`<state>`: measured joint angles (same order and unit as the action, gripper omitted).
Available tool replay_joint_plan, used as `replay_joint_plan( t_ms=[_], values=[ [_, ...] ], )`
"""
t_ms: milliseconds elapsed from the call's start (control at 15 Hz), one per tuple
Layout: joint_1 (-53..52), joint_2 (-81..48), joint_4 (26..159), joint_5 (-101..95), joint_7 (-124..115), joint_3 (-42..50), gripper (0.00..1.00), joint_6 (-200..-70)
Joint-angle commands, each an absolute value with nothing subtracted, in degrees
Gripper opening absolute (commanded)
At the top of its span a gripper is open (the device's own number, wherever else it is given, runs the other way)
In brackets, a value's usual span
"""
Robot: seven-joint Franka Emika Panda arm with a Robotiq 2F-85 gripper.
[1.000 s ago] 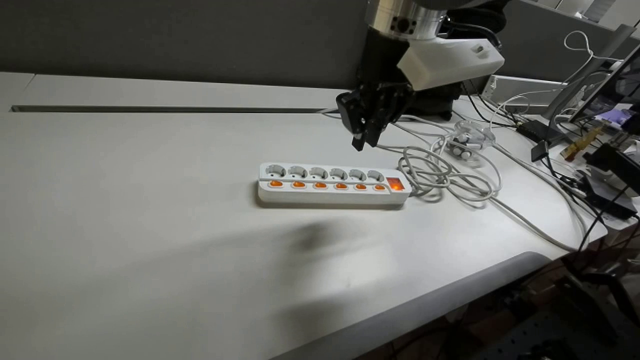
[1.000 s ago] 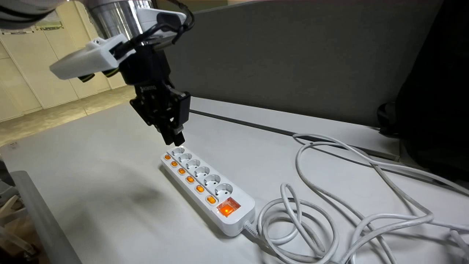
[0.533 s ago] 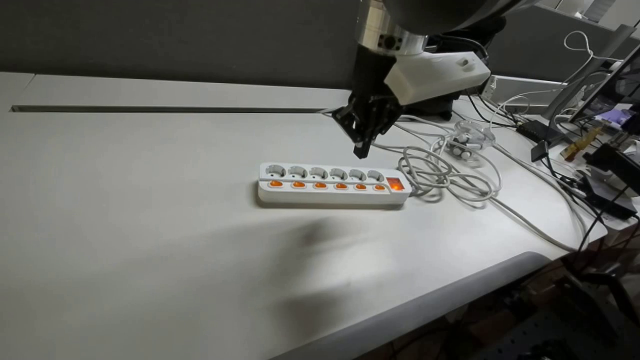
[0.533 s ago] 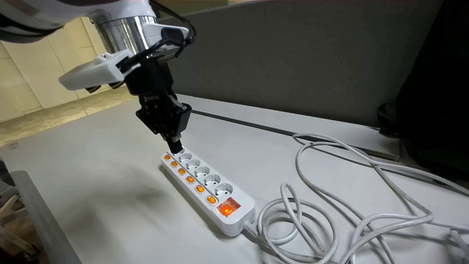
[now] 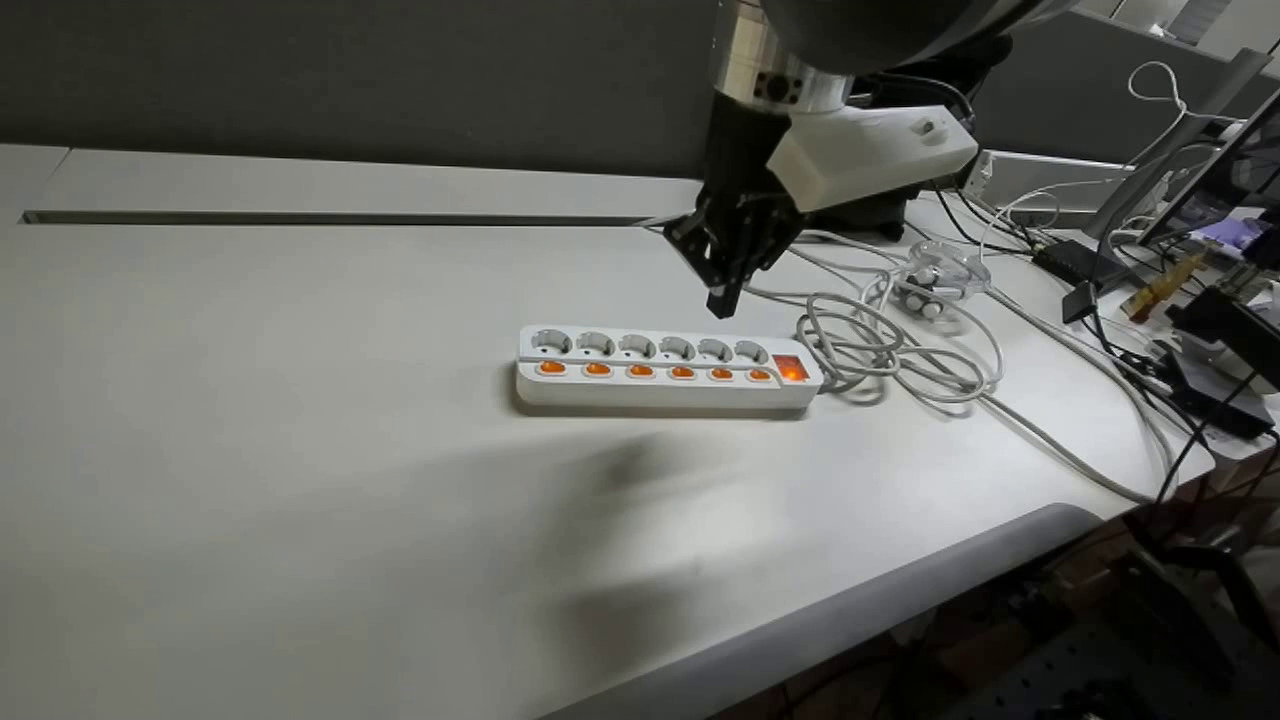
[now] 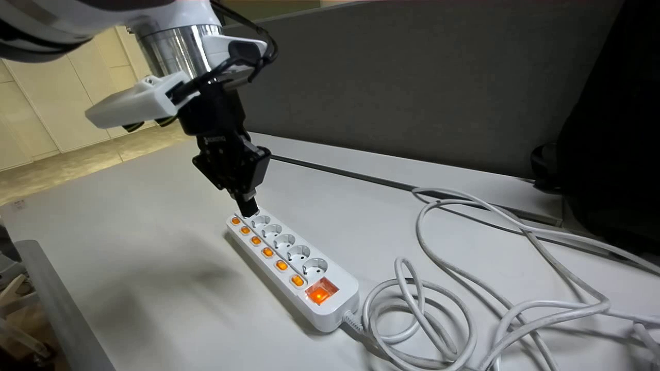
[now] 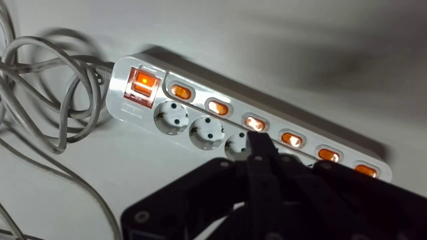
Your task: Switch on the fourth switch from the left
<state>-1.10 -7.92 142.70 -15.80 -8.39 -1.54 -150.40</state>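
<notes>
A long white power strip (image 5: 660, 396) lies on the table, with a row of small orange-red switches beside its sockets. The fourth switch (image 5: 683, 373), counted from the cable-free end, shows in both exterior views (image 6: 267, 252) and the wrist view (image 7: 255, 123). My gripper (image 5: 722, 302) points down, its black fingertips together with nothing between them. It hovers above the strip, apart from it. In the wrist view the fingertips (image 7: 259, 137) appear just below the fourth switch and cover part of the sockets. In an exterior view the gripper (image 6: 249, 207) hides the farthest socket.
A larger lit red main switch (image 5: 790, 369) sits at the strip's cable end. A coiled white cable (image 6: 420, 299) lies beyond that end. A clear plastic piece (image 5: 945, 270) and more cables lie farther off. A dark partition (image 5: 350, 90) stands behind the table.
My gripper has moved down toward the strip, and its slightly parted fingertips have come together. Over the last half second it has hardly moved. The strip and its cable stay put.
</notes>
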Motion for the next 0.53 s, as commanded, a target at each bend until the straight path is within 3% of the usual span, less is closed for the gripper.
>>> replay_joint_plan(
  t_ms=[0, 467],
  values=[
    [-2.4, -10.3, 142.0, -18.7, -11.5, 0.5, 0.0, -151.8],
    [-4.5, -14.6, 141.0, -19.3, -12.2, 2.5, 0.0, -153.7]
  ],
)
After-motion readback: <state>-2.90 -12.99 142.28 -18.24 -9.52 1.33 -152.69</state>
